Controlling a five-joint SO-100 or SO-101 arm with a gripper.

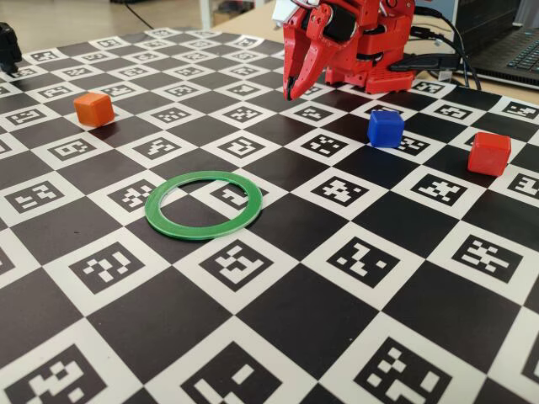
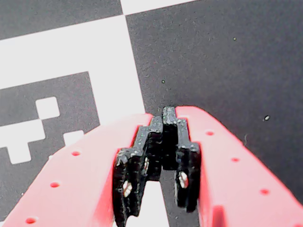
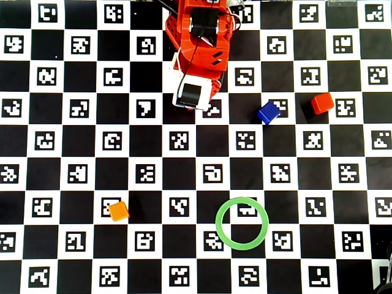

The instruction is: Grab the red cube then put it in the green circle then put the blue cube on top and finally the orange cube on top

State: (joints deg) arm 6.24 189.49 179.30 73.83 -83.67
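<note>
In the fixed view my red gripper hangs shut and empty just above the mat, close to the arm's base at the back. The wrist view shows its black-padded tips pressed together over a black square, with none of the cubes in sight. The blue cube stands to the gripper's right. Further right is the red cube. Far to the left sits the orange cube. The green circle lies flat and empty in the mat's middle.
A black-and-white checkered mat printed with markers covers the table. The arm's red base stands at the back, with black cables and a laptop to its right. A dark object sits at the far left edge.
</note>
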